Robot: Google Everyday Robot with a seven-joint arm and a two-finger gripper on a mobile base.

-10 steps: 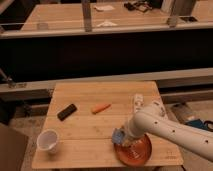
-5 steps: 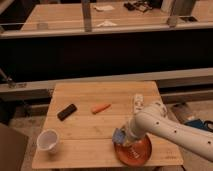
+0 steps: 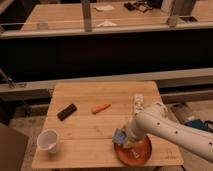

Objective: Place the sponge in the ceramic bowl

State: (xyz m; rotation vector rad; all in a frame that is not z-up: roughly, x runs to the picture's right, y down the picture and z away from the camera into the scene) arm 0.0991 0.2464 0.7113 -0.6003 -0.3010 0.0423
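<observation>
Where the small light-blue rectangular sponge (image 3: 119, 135) sits: we see it at the tip of the two-finger gripper (image 3: 123, 138), low in the middle of the frame. It is over the left rim of the shallow round reddish-brown ceramic bowl (image 3: 140, 156), not lying in the dish.
Hold: as far as we can make out, the gripper is opening at the sponge, just above the bowl's left edge.
Progress: we judge the sponge to be at the bowl but not set down in it. What is left is for it to drop into the bowl.
Arm pose: the white arm (image 3: 165, 127) reaches in from the lower right of the frame and bends down toward the bowl.
Elsewhere on the wooden table (image 3: 85, 150): a small white cup (image 3: 48, 141) is at lower left. A black rectangular block (image 3: 67, 111) and an orange carrot (image 3: 101, 108) lie mid-table, well apart from the bowl.
</observation>
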